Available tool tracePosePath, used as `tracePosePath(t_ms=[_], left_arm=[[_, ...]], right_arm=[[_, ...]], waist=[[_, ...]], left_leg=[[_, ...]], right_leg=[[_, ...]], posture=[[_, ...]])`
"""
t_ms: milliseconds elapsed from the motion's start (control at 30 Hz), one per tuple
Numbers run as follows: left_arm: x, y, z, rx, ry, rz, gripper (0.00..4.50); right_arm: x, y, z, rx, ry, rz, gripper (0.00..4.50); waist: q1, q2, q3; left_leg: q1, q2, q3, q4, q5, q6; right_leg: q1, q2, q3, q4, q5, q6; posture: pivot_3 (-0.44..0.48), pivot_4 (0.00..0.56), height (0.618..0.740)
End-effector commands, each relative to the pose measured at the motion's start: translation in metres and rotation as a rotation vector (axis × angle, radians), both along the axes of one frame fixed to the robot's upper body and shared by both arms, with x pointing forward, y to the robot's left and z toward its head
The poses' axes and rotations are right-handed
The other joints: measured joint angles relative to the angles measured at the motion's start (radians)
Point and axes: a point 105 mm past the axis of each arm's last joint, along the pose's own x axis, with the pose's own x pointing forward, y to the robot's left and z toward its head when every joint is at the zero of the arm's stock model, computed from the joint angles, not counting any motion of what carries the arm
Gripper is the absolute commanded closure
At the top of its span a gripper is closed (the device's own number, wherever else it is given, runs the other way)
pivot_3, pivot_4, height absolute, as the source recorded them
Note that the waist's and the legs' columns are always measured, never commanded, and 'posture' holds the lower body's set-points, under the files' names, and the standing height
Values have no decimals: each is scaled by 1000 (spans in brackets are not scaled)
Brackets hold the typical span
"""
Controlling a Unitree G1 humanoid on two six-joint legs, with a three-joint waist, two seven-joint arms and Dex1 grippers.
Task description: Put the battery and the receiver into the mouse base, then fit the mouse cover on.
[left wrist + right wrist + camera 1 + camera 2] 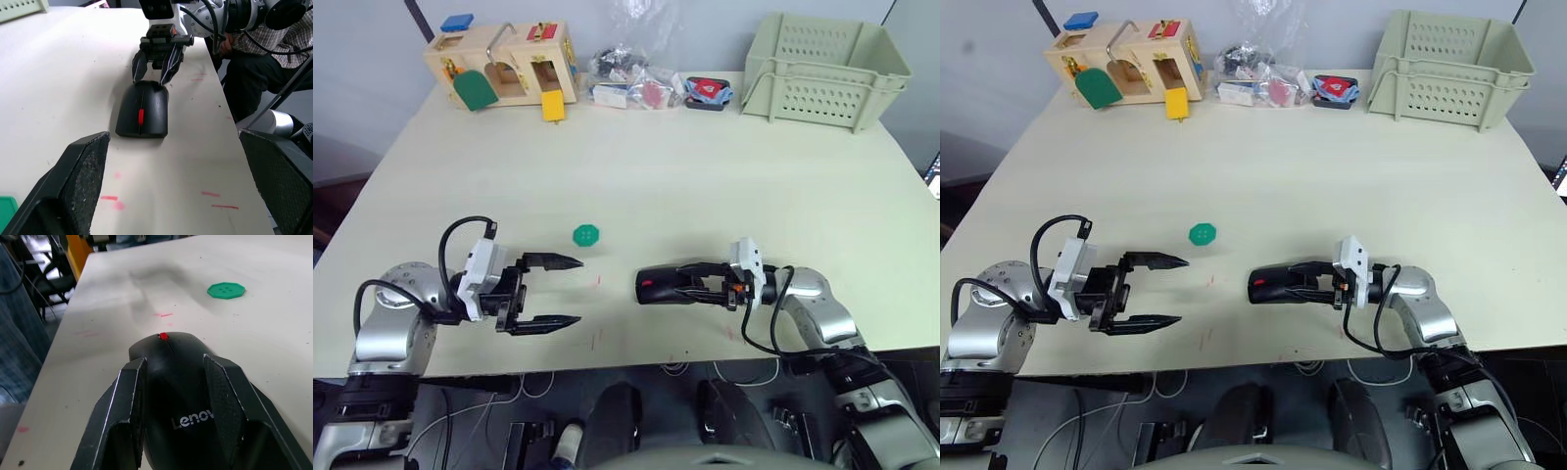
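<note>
Our two arms are silver-grey metal with rounded joint housings. Each wrist carries a white block-shaped camera module, and loose black cables loop from it back along the arm. Our left gripper (554,292) has two long black fingers tapering to points; their inner pads (80,181) look rough and grainy. Our right gripper (683,285) has the same black fingers, with a small orange-red detail at the mount beside its white module.
</note>
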Motion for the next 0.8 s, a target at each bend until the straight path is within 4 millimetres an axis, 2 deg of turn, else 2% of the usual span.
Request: tracePosePath(t_ms=[33,233,433,633,800], left_arm=[[-3,1,6,14,-19,-21,0],[-5,1,3,10,-12,-11,0],[-6,3,0,-8,-11,26,0],[1,10,-5,-34,-15,164,0],[15,24,-17,-47,-8,395,0]], right_arm=[[-10,-2,-33,-92,109,-5,2602],[-5,-8,-8,-12,7,-29,2602],[-4,-23,20,50,-108,-69,2602],[-4,-55,34,55,-160,-186,2602],[-6,-101,31,28,-162,-392,2602]], waist=[[0,0,0],[3,0,0],[6,0,0],[6,2,1],[11,2,1]], left_leg=[[0,0,0,0,0,0],[0,0,0,0,0,0],[-3,0,0,0,0,0],[-3,0,0,0,0,0],[-3,0,0,0,0,0]], right_leg=[[0,0,0,0,-1,-2],[0,0,0,0,-1,-1],[-2,-1,0,0,-1,-1],[-2,-1,0,0,0,-1],[-2,-2,0,0,1,1]], posture=[[0,150,740],[0,150,740],[0,150,740],[0,150,740],[0,150,740]])
